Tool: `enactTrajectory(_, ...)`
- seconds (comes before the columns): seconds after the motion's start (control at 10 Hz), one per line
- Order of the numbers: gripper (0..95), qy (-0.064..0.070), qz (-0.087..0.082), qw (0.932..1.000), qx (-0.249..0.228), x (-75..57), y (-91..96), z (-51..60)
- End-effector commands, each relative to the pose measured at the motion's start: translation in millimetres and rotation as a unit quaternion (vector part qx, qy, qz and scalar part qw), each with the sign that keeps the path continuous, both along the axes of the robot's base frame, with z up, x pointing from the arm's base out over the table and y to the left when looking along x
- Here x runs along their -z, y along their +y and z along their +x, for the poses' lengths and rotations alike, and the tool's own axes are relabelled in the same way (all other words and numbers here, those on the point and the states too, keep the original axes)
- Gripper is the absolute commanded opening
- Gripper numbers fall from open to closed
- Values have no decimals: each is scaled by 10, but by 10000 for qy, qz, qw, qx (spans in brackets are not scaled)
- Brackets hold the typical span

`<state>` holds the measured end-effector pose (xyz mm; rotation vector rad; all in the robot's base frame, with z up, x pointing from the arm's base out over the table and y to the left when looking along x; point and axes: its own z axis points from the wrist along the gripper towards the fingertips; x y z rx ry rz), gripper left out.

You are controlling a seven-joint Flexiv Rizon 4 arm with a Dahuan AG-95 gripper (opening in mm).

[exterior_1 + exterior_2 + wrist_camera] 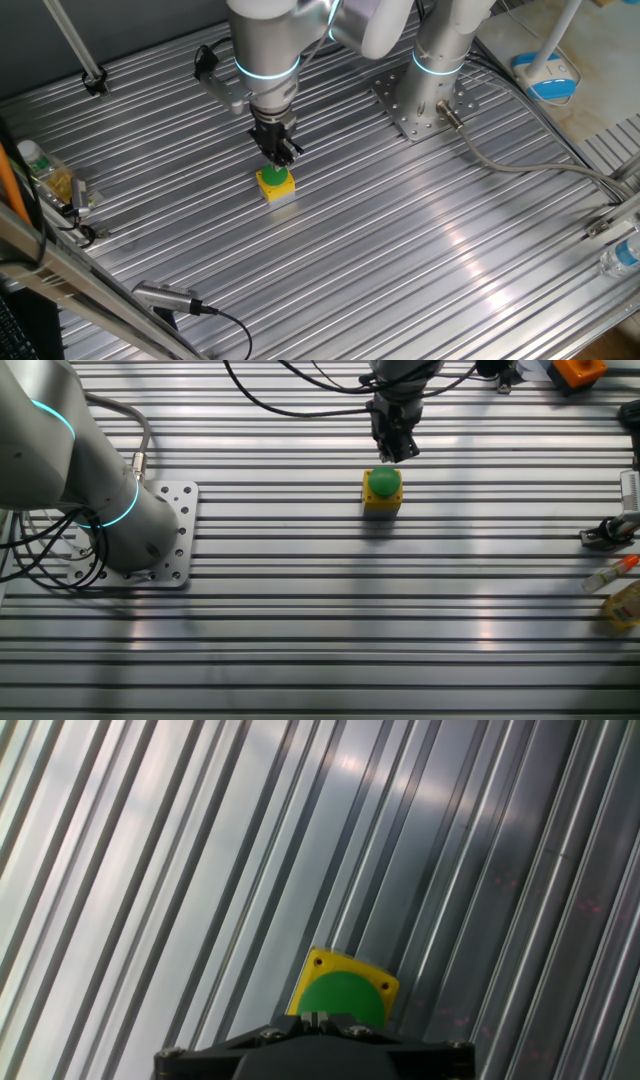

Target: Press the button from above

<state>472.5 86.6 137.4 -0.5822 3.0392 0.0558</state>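
Observation:
The button is a round green cap on a small yellow box with a pale base, standing on the ribbed metal table. It shows in the other fixed view and in the hand view. My gripper hangs just above the green cap, also seen in the other fixed view. In the hand view the gripper has its fingertips together with no gap, right over the near edge of the cap. The tips do not touch the cap.
The arm's base plate is bolted at the back of the table. A small bottle and clamps sit at the left edge. A cable runs across the right side. A black-tipped tool lies near the front.

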Motion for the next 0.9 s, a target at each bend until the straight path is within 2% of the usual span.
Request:
enactTrajectory(0.1, 0, -18, 6, 10000, 4, 4, 2, 8)
enactTrajectory(0.3, 0, -148, 121, 9998, 77, 4, 2, 8)
enactTrajectory(0.4, 0, -141, 250, 9995, 102, 4, 2, 8)
enactTrajectory(0.5, 0, -121, 256, 9995, 98, 4, 2, 8)
enactTrajectory(0.7, 0, -95, 418, 9991, 52, 4, 2, 8)
enactTrajectory(0.9, 0, -44, 425, 9991, 14, 4, 2, 8)
